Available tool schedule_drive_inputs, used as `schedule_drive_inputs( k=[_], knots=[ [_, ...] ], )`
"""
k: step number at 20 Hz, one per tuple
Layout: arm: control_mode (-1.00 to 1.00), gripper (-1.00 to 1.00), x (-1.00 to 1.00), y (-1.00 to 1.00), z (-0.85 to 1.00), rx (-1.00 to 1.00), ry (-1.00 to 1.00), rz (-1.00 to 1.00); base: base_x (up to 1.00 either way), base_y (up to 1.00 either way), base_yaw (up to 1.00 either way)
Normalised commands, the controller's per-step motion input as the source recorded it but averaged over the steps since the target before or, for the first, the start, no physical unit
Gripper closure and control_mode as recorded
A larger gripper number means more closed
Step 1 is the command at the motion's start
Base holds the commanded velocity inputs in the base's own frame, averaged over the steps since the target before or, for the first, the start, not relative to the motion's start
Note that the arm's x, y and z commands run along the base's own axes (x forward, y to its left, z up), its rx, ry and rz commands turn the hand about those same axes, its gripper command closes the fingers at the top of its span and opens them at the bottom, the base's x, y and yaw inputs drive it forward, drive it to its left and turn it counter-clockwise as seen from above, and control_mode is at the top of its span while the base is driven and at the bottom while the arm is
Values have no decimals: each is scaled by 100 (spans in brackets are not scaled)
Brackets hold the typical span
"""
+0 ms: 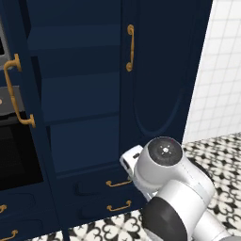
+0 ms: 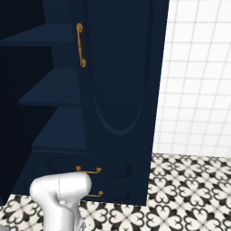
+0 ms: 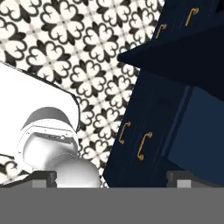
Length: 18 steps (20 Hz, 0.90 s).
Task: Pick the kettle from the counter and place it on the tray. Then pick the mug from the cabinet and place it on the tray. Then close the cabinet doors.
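I've got the cabinet [image 1: 80,108] in front of the base, left door swung wide. Left base view: dark blue inner shelves [image 1: 77,92] stacked in the opening, bare as far as I can see. Right-hand cabinet door [image 1: 155,70] stands closed, its brass handle [image 1: 130,48] vertical near the top. Left door's handle [image 1: 16,92] shows at the left edge of that view, beside a dark oven front [image 1: 14,150]. Below the shelves, drawers with curved brass pulls [image 1: 118,183]. My arm's elbow [image 1: 164,162] sits low right, in front of the drawers.

Right base view: same closed door [image 2: 119,76] with its handle [image 2: 80,45], shelves [image 2: 49,92] to its left, drawer pulls [image 2: 88,170] underneath, white tiled wall [image 2: 198,76] and patterned black-and-white floor [image 2: 180,189] on the right.

Hand view: gripper [image 3: 111,179] released, fingertips [image 3: 43,178] spread to the far sides of the bottom edge, nothing between them. The camera points down at the floor tiles [image 3: 65,48] and the cabinet's lower drawers [image 3: 135,140]. The drawer fronts lie between and beyond the fingers, not touching them. The open left door juts above.
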Motion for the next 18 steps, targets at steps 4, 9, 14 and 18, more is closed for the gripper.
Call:
schedule_drive_inputs(
  k=[4,9,14,18],
  knots=[
    [-100,-100,-11,46,2,-7,1,43,0,0,0],
    [-100,-100,-6,58,12,3,9,18,0,0,0],
    [-100,-100,0,61,19,12,9,1,0,0,0],
    [-100,-100,-3,51,18,24,2,0,0,0,0]
  ],
)
